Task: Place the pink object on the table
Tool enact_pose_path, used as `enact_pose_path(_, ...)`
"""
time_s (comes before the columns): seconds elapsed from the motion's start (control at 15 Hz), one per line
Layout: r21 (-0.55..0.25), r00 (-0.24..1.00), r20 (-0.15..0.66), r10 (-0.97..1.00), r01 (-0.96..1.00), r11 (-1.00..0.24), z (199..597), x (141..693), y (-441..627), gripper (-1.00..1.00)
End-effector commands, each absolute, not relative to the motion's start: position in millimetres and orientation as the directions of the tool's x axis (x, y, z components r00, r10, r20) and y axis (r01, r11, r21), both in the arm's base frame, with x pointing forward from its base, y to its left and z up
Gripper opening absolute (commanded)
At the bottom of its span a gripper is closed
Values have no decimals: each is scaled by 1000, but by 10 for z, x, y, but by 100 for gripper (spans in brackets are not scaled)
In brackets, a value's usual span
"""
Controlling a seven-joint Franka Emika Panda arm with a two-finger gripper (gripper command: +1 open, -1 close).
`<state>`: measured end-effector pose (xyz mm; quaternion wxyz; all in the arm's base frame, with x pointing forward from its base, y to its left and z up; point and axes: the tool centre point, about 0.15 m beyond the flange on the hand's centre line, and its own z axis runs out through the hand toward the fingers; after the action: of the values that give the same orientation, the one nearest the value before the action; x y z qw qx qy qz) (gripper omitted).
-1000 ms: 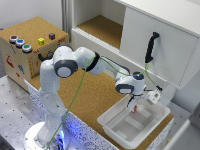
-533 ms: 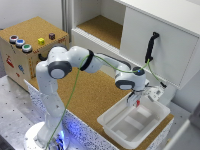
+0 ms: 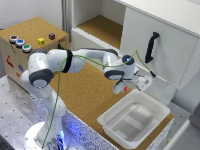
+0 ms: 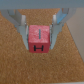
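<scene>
Pink block pinched between the jaws of the gripper, roughly cubic with no clear long axis, letter "H" face toward wrist camera, held over cork bench beside white tub

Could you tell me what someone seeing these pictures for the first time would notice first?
Most likely the white robot arm, stretched over the cork-topped table toward the exterior view's right, with its gripper well above the cork beside a white tray. In the wrist view, the pink object fills the middle, sitting between the two fingers over the cork. A white cabinet door with a black handle stands just behind.
</scene>
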<state>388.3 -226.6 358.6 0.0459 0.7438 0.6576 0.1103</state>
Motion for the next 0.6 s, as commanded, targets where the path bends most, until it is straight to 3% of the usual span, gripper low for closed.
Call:
enact_pose_path(0.0,82,300,20,954,950,-300,3368,3837,-1671,-100)
enact_pose_path(0.2,55,400,43,916,914,-402,3306,3772,-1356,-100)
enact_pose_path(0.53,44,474,2,880,879,-474,3262,3683,-833,-100)
